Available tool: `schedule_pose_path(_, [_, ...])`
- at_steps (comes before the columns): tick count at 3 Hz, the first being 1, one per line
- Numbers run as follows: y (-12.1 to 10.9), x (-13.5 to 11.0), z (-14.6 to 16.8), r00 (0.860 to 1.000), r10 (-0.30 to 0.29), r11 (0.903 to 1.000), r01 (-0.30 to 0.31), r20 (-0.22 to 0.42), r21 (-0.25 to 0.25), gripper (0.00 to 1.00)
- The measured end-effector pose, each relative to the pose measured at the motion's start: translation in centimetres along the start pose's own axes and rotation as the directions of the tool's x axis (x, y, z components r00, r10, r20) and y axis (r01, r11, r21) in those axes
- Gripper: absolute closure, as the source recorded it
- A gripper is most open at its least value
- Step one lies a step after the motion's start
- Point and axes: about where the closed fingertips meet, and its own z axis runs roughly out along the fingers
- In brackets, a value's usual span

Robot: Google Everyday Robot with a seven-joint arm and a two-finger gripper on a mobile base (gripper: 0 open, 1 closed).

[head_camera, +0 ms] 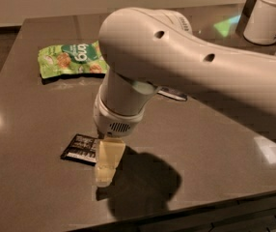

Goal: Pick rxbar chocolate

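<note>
Near front edge of table [27, 129], left of centre, gripper [104, 174] hangs low over right end of rxbar chocolate [81, 149]; can't tell how wide it's set. I'd square it across bar's short side, go flat to tabletop, close slow, lift w/o dragging.

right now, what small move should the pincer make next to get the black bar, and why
Probably shift the pincer slightly toward picture-left, to centre it on the rxbar chocolate. It hangs low over the bar's right-hand end, near the front edge of the table, while most of the black wrapper lies flat and uncovered further left.
</note>
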Motion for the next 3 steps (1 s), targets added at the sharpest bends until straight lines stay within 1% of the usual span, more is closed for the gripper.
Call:
schedule_pose_path(1, [0.54, -0.26, 0.73, 1.0, -0.014, 0.9999, 0.014, -0.01, -0.001, 0.18])
schedule_pose_path(3, [0.75, -0.58, 1.14, 1.0, -0.026, 0.9996, 0.025, -0.015, -0.01, 0.65])
